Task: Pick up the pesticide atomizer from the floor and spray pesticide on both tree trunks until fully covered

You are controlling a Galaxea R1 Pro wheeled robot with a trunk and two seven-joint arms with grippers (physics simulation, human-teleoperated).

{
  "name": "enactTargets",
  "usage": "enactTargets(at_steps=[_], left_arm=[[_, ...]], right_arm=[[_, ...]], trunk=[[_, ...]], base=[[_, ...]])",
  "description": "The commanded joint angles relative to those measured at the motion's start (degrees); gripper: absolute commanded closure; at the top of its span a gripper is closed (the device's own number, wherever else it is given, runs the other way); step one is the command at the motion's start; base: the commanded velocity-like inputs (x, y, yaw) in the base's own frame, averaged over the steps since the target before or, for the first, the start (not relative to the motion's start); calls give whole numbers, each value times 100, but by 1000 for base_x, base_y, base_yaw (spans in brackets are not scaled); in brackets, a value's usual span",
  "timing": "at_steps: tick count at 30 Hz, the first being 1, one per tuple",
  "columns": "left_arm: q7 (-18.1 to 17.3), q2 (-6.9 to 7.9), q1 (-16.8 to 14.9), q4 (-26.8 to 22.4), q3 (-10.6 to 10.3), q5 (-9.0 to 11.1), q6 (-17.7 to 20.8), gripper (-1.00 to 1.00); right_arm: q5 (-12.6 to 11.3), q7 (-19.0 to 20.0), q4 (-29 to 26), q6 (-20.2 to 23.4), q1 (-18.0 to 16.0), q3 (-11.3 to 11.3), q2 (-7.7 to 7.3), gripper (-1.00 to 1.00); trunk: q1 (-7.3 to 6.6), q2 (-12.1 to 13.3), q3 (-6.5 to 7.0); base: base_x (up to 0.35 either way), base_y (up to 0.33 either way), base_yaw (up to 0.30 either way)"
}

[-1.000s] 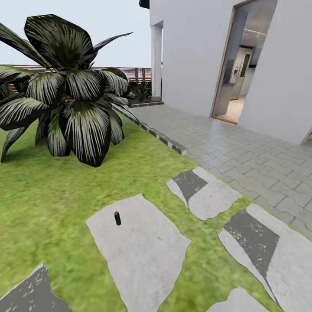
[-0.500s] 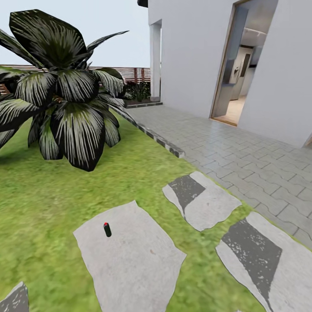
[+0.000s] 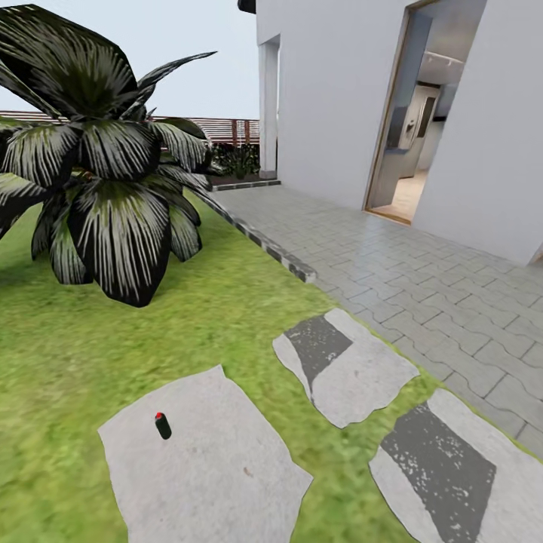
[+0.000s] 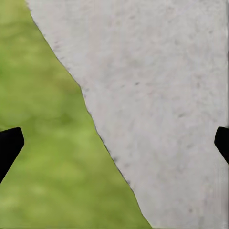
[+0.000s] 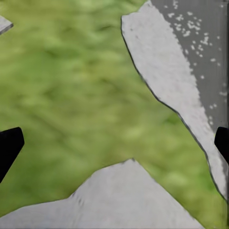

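Nearer now, pesticide atomizer [image 3: 162, 426] stands on a stepping stone [image 3: 204, 467], away from both wide-apart jaws

no readable text, no labels, no brands, no numbers or signs anywhere

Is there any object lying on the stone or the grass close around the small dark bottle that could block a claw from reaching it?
Nothing visible does. The bottle stands alone on a grey stepping stone, with bare stone all around it. The dark-leaved plant is well behind it on the grass.
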Motion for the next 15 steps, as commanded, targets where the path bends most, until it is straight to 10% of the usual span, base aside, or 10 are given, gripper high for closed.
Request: enactTargets(at_steps=[1,15], left_arm=[[0,5,0,0,0,0,0,-100],[0,1,2,0,0,0,0,-100]], right_arm=[[0,0,0,0,0,0,0,-100],[0,0,0,0,0,0,0,-100]], trunk=[[0,0,0],[0,0,0]], base=[[281,-168,0],[281,-168,0]])
